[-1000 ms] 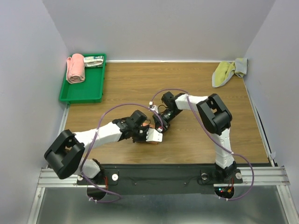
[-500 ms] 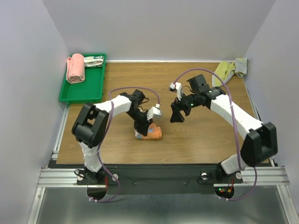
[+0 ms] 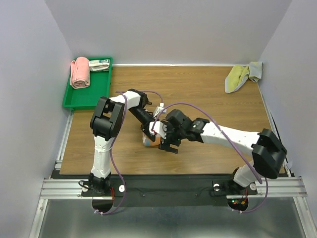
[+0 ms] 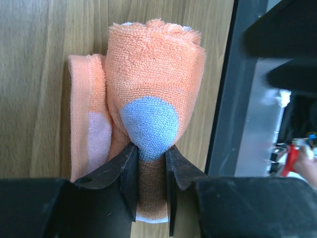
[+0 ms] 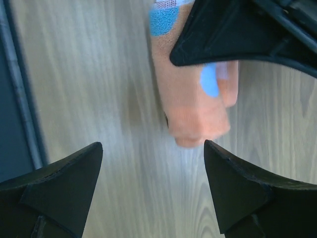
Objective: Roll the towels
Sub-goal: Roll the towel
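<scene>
We record the orange towel (image 4: 153,74) as rolled into a thick cylinder, with a loose flat tail lying alongside it. It bears a round blue patch and a pale pink mark. It lies on the table (image 3: 208,94), front middle, one end pinched in the left gripper (image 4: 150,153). We find the yellow-green towel (image 3: 237,77) crumpled and unrolled in the far right corner, its grey part at the far end.

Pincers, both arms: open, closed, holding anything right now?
Left pincer: closed on the orange towel.
Right pincer: open, holding nothing, beside that towel.
</scene>
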